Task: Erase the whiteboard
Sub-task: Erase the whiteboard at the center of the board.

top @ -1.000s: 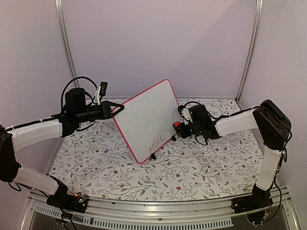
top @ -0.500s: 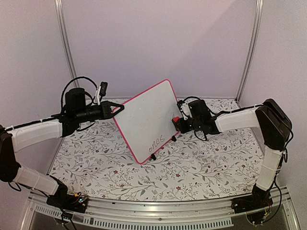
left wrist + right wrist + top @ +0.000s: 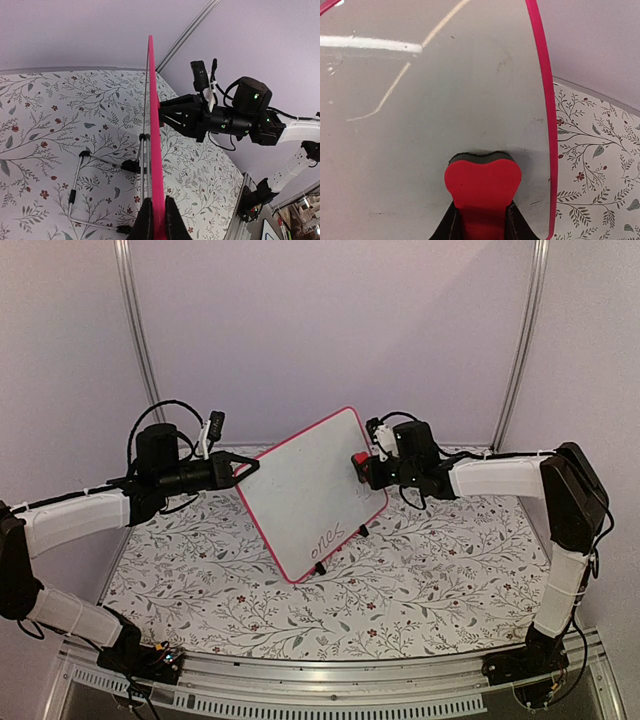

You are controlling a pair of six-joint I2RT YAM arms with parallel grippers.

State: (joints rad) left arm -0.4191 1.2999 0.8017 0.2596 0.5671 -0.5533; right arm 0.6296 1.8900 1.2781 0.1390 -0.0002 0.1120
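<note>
Pinching the red eraser (image 3: 482, 182), the right claw (image 3: 368, 470) presses it against the upper right of the whiteboard (image 3: 305, 490). The left claw (image 3: 246, 466) clamps the board's left frame, steadying it tilted on the tabletop (image 3: 430, 580). The written word "ones" (image 3: 326, 537) lies down-left of the eraser, near the lower edge

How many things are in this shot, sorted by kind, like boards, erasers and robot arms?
whiteboard: 1
red eraser: 1
robot arms: 2, the left arm and the right arm
Total: 4
</note>
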